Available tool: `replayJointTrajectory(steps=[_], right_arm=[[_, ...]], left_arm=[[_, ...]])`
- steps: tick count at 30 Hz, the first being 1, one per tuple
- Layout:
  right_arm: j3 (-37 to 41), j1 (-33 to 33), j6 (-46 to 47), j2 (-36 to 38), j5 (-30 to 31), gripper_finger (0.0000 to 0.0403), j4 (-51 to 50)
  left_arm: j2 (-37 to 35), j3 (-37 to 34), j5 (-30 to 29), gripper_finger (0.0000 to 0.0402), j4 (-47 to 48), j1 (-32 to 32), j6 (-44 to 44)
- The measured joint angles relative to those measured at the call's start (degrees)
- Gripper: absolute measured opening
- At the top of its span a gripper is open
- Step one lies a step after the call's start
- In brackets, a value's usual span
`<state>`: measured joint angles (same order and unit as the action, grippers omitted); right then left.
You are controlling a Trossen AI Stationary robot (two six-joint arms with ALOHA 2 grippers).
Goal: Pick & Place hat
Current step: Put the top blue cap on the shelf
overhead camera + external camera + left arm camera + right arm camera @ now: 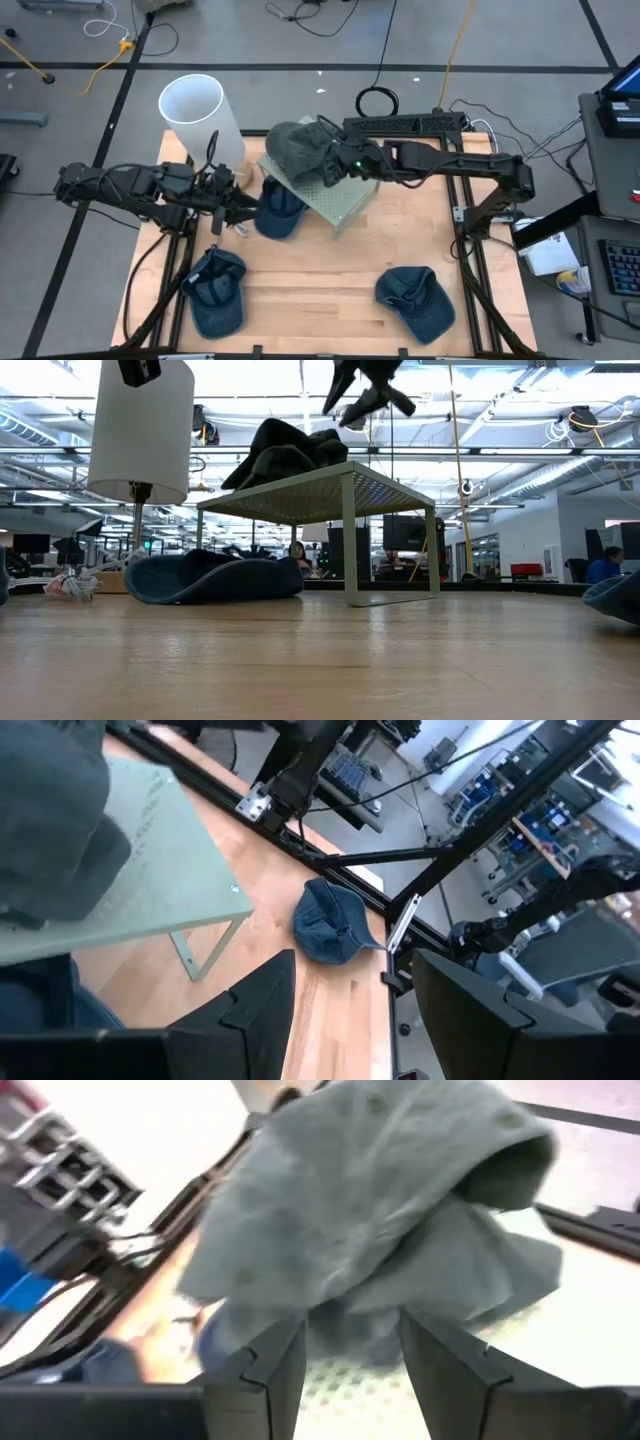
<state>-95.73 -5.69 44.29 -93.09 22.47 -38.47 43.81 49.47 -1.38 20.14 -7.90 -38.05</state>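
A dark grey hat (pixel 298 148) lies crumpled on top of a small pale mesh stand (pixel 345 200); the low view shows the hat (pixel 285 450) heaped on the stand's top. My right gripper (pixel 330 168) hovers open just above and beside it, and its fingers (pixel 270 1370) frame the hat (pixel 370 1220) without touching. My left gripper (pixel 238 207) is open at the table's left, next to a blue hat (pixel 278 212) that lies on the table partly under the stand. In the left wrist view nothing sits between its fingers (pixel 262 1005).
Two more blue hats lie near the table's near edge, one at the left (pixel 215 290) and one at the right (pixel 415 302). A tall white cylinder (pixel 198 112) stands at the far left. Bare wood (pixel 320 270) shows between the near hats and the stand.
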Motion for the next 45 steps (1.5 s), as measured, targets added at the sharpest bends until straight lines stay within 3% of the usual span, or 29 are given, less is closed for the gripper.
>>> replayJointTrajectory(steps=[6,12,19,23,30,35,45], right_arm=[[-0.1,5.1,-2.3,3.5,-0.2,0.0149,-3.8],[-0.1,10.2,-5.4,6.0,-0.6,0.0153,-5.5],[-0.1,12.2,-7.5,8.2,-7.2,0.0152,-5.2],[-0.1,12.3,-10.0,9.1,-11.2,0.0166,-4.9],[-0.1,12.3,-21.0,9.3,-17.4,0.02,-5.1],[-0.1,12.5,-25.4,9.3,-19.8,0.0202,-5.1],[-0.1,12.5,-26.2,9.3,-19.8,0.0195,-5.1]], left_arm=[[0.0,0.0,-0.1,0.0207,7.3,-0.3,-9.1],[2.0,0.0,-2.4,0.0207,19.7,-0.5,-24.8],[7.4,0.0,-7.1,0.0207,33.7,-0.5,-38.5],[11.2,0.0,-10.1,0.0207,36.4,-0.5,-40.4],[18.5,-0.1,-16.9,0.0207,36.9,-0.5,-41.8],[21.7,-4.3,-18.2,0.0207,36.2,-0.5,-44.7],[24.0,-15.3,-21.2,0.0207,15.6,0.0,-42.4]])
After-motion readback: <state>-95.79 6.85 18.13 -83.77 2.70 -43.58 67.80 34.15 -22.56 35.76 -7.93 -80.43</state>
